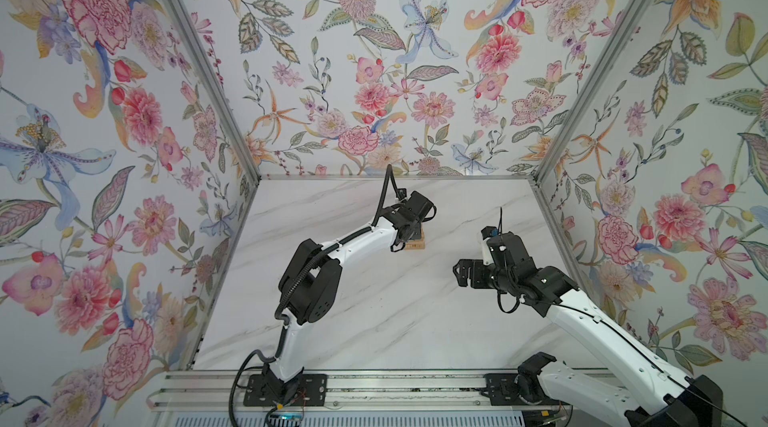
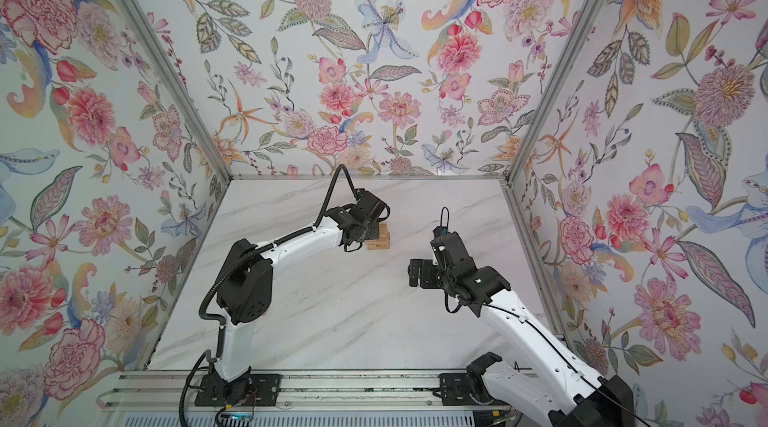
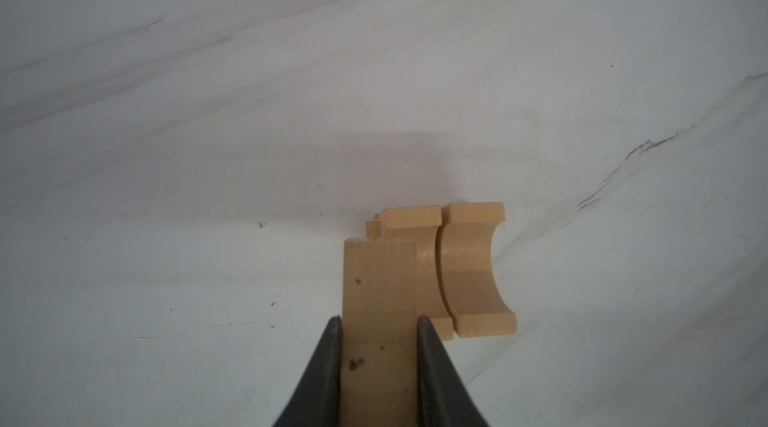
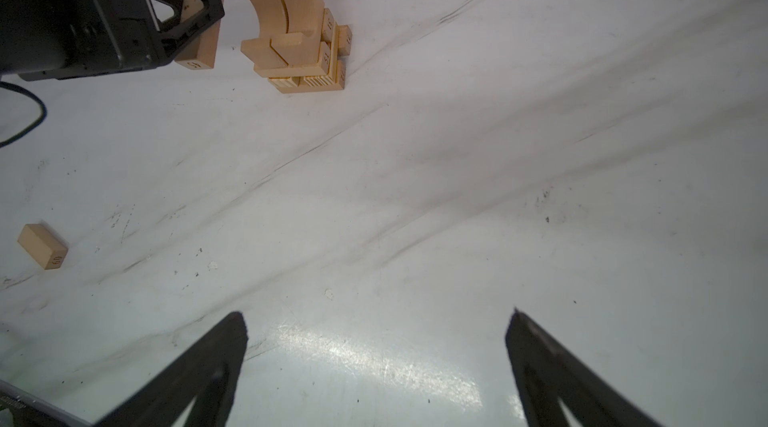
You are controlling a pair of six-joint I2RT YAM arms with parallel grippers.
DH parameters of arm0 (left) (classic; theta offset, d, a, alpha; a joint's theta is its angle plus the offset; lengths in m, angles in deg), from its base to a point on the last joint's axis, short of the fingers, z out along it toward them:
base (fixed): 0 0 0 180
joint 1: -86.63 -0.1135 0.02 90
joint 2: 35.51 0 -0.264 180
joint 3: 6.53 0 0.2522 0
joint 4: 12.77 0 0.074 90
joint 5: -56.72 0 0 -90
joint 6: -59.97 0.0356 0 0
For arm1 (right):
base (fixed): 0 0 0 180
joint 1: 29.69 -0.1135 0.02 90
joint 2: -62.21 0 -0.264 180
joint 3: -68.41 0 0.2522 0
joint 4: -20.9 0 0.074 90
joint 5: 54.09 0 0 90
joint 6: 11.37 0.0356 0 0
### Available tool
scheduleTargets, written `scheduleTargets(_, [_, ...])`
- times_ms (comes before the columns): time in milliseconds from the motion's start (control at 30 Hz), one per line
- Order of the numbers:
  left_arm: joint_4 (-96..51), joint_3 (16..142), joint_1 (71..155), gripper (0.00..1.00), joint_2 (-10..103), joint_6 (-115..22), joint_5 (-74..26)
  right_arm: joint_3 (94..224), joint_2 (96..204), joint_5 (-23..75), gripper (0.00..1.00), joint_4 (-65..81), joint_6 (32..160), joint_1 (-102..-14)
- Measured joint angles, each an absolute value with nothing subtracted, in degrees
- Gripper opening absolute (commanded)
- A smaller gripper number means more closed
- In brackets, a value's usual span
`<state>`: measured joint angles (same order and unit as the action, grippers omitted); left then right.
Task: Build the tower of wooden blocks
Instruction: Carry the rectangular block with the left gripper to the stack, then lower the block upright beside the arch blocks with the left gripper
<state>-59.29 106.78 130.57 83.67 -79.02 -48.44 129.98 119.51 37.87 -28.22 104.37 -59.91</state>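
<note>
The tower (image 4: 299,42) is a small stack of tan wood blocks, and it also shows in both top views (image 1: 417,243) (image 2: 380,240). Engraved pieces lie at its base, with numbered bars above them. Two arch blocks (image 3: 469,271) stand side by side on top, notches up. My left gripper (image 3: 379,321) is shut on a numbered bar (image 3: 380,279). In the right wrist view this bar (image 4: 205,30) hangs beside the tower with a gap between them. My right gripper (image 4: 376,314) stands open over bare table, to the right of the tower and nearer the front (image 1: 461,273).
One loose numbered block (image 4: 41,246) lies on the marble table (image 1: 374,321), well away from the tower; the top views do not show it. Flowered walls (image 1: 124,196) close in the left, back and right sides. A metal rail (image 1: 374,391) carrying both arm bases runs along the front.
</note>
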Motion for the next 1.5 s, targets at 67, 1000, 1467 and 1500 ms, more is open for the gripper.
scheduleTargets(67, [-59.57, 107.83, 130.57, 0.0, 84.43, -78.82, -48.41, 129.98, 119.36, 37.87, 0.99, -28.24, 104.35, -59.75])
scheduleTargets(1000, [-62.15, 115.79, 130.81, 0.0, 90.77, -78.85, -47.15, 129.96, 116.91, 33.73, 0.99, -28.17, 102.77, -58.99])
scheduleTargets(1467, [-63.22, 117.05, 130.81, 0.0, 91.78, -79.06, -47.17, 129.3, 116.95, 33.3, 0.99, -28.17, 101.79, -56.96])
scheduleTargets(1500, [-63.44, 117.05, 130.79, 0.0, 91.82, -79.09, -47.17, 129.3, 116.95, 33.28, 0.99, -28.17, 101.75, -56.91])
